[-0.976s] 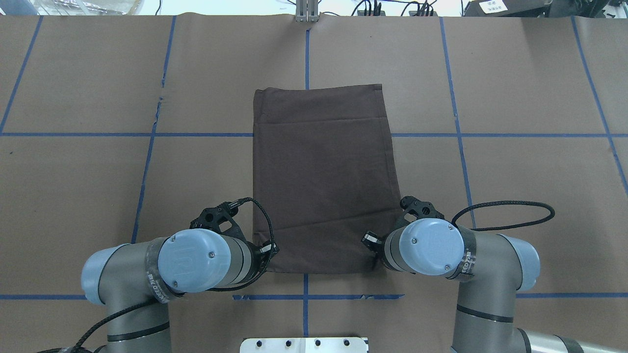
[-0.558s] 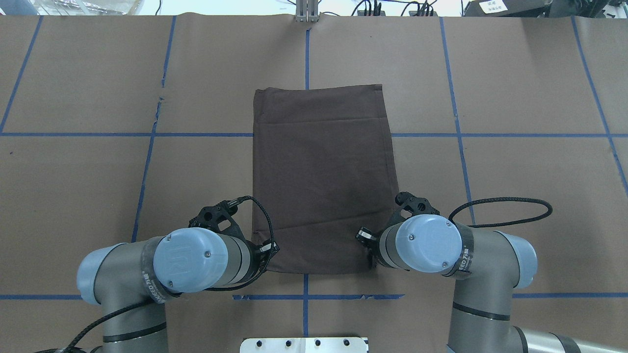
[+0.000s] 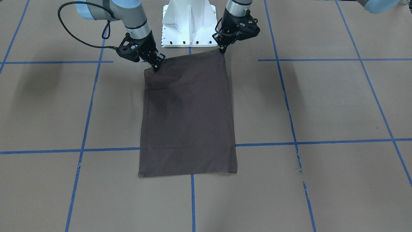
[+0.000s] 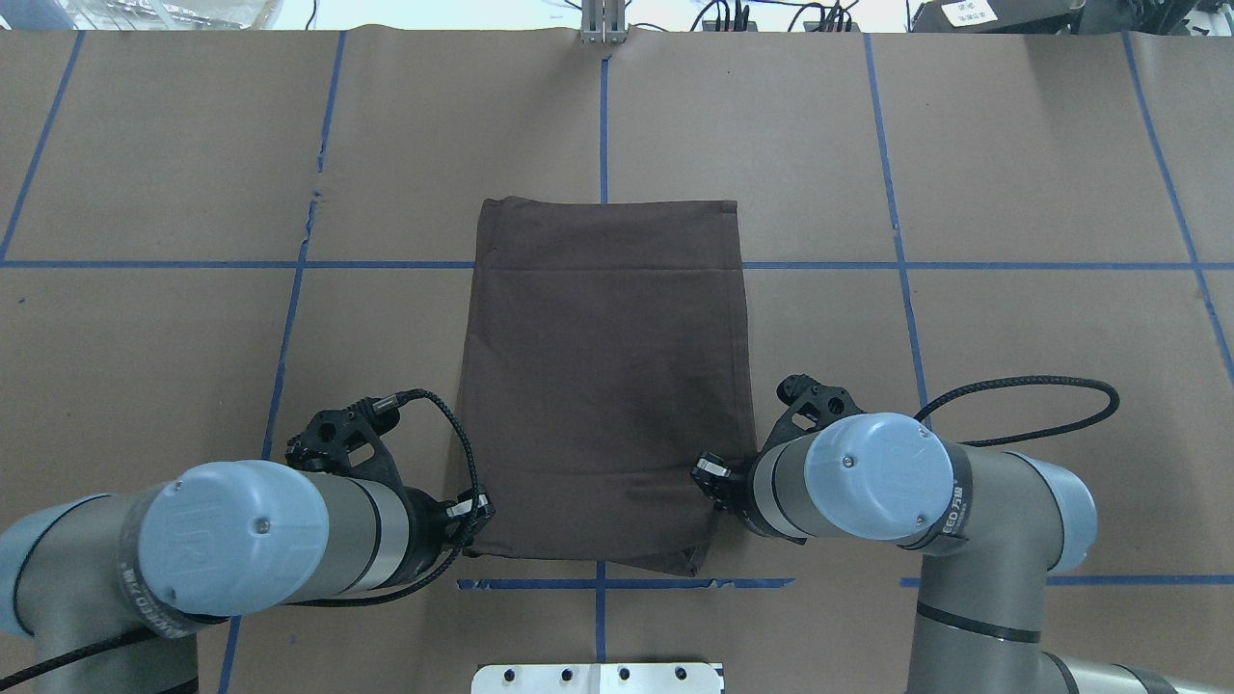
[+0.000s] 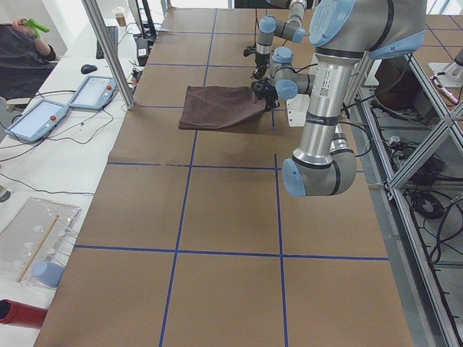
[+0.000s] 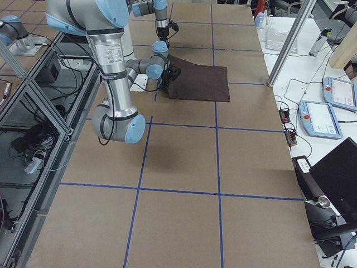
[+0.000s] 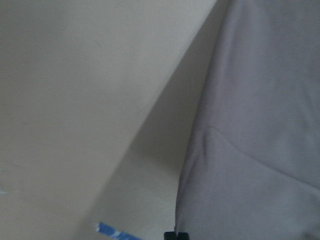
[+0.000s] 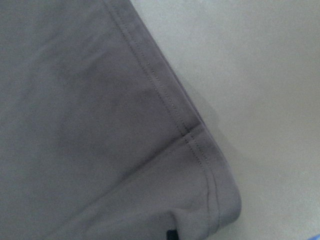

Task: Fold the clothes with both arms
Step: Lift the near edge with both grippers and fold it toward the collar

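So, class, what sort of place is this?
Probably a robotics lab: a left arm and right arm holding a shirt on a tape-gridded table, with pendants alongside.

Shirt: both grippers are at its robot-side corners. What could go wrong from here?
1. By the right gripper a lower layer of the shirt peeks out in the overhead view; it may hold only some layers, so the fold could open.
2. The left gripper pinches just the corner tip; a slip would skew the fold.
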### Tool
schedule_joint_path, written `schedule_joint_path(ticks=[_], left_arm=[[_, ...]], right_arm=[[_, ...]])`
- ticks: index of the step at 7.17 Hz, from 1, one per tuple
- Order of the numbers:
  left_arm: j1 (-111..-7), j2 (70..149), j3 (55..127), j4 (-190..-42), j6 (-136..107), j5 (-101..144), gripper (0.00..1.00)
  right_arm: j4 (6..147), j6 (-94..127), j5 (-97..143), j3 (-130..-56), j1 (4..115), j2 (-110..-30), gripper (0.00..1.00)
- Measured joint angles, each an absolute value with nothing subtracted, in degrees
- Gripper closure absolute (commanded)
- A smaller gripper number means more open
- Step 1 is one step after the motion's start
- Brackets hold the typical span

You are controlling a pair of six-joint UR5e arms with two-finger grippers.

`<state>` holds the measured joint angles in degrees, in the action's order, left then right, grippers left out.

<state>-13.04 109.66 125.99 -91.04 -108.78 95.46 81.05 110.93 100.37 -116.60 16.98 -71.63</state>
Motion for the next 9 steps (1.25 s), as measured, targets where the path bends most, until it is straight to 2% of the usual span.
schedule_joint_path(ticks=[3, 6, 7, 9], left_arm=[[-9.40, 109.34, 129.04, -90.28, -109.30, 95.38, 1.00], [-12.97, 110.13, 128.95, -90.26, -108.32, 96.24, 1.00], [-17.04, 111.49, 127.23, -90.57, -107.02, 96.81, 1.00], [-27.13, 117.55, 117.12, -94.03, -102.59, 99.43, 1.00]], right_arm=[[80.90, 111.04, 107.17, -119.94, 16.17, -71.63, 1.00], [80.42, 108.67, 104.16, -116.42, 19.01, -69.16, 1.00], [80.39, 107.49, 103.72, -113.94, 22.17, -66.47, 1.00], [77.97, 106.52, 105.18, -104.71, 29.16, -59.53, 1.00]])
